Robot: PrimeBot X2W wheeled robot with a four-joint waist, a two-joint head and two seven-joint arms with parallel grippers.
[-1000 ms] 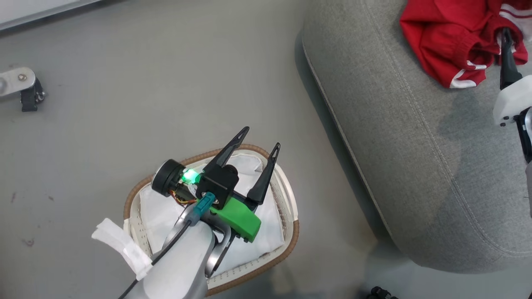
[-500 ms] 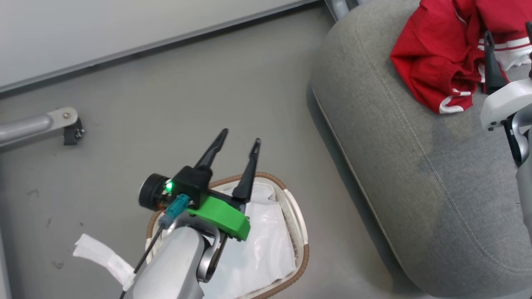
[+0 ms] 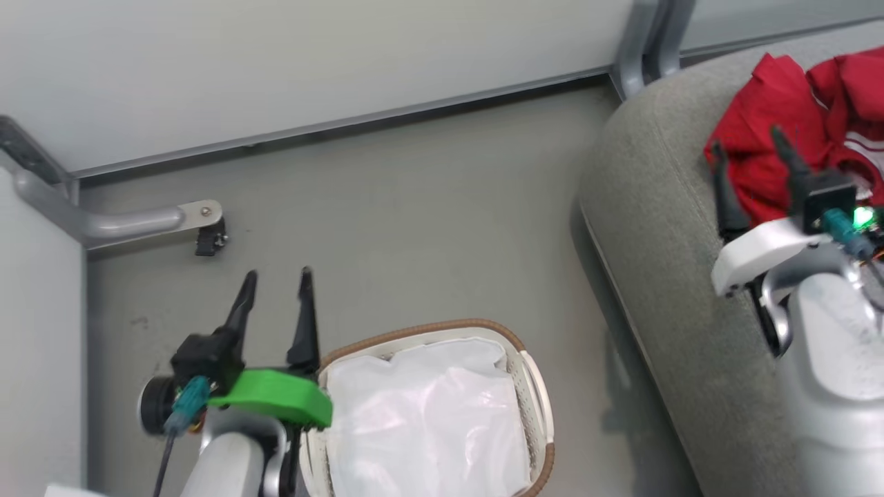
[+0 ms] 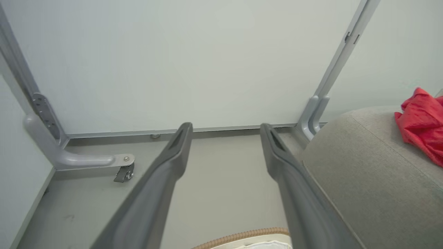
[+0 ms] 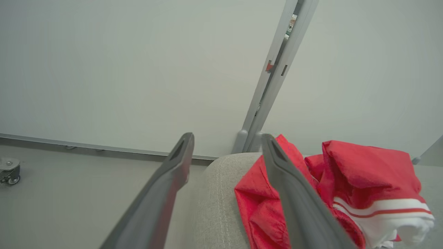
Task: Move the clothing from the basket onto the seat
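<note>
Gap wide in empty left claw point(image 3: 277, 273) beside basket point(image 3: 428, 328) and empty right claw point(image 3: 746, 138) by clothing point(image 3: 768, 96)

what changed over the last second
The head camera tilted up. The left gripper came off the basket to its left side, open. The right gripper drew back from the clothing, open. The clothing stays on the seat; the white liner stays in the basket.

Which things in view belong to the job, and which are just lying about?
Job: clothing, lying on the seat; basket.
Just lying about: white liner sheet in the basket; grey metal foot; grey upright post.
</note>
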